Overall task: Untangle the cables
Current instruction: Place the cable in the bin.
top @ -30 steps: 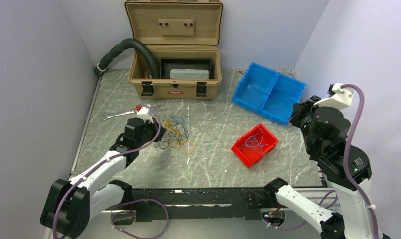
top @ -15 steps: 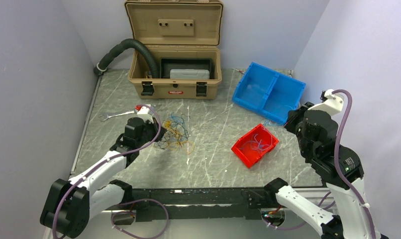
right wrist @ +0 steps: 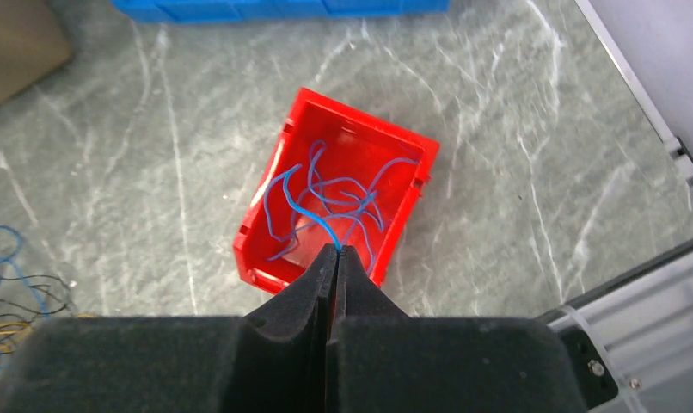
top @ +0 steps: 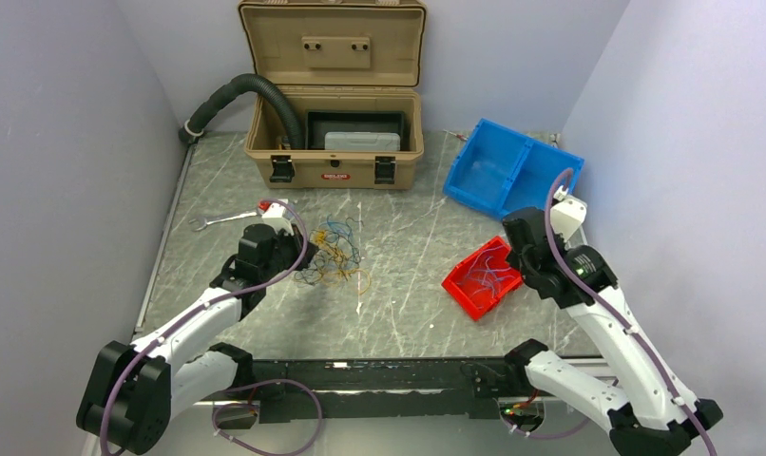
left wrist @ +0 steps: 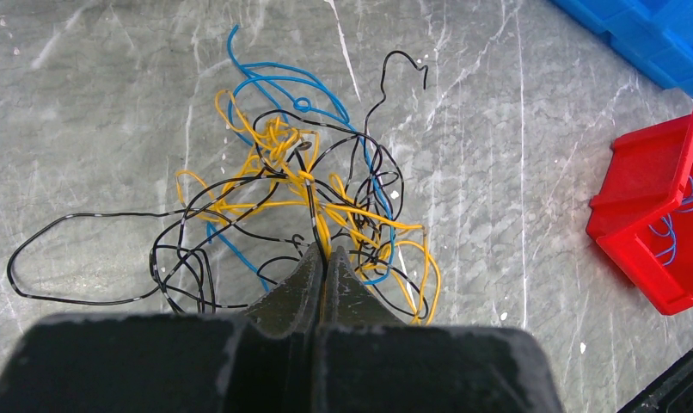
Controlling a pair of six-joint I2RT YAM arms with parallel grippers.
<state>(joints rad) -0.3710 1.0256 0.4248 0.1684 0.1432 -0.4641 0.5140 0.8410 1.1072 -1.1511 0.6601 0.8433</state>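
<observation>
On the table (top: 408, 228), the cables (top: 334, 255) lie tangled left of centre, with the red bin (top: 463, 296) at their 3 o'clock, well apart. Judgement: this sorting step is best finished by lowering the strand fully inside the bin walls before release, with the tangle held steady. Right gripper (right wrist: 336, 251): jaws clamped on a blue wire (right wrist: 313, 219) above the bin. Left gripper (left wrist: 324, 251): jaws pinched together on a yellow wire (left wrist: 322, 231) at the tangle's 9 o'clock edge.

No legible text anywhere; red label (top: 335, 176) on tan case (top: 355, 164), lettering illegibly small.
</observation>
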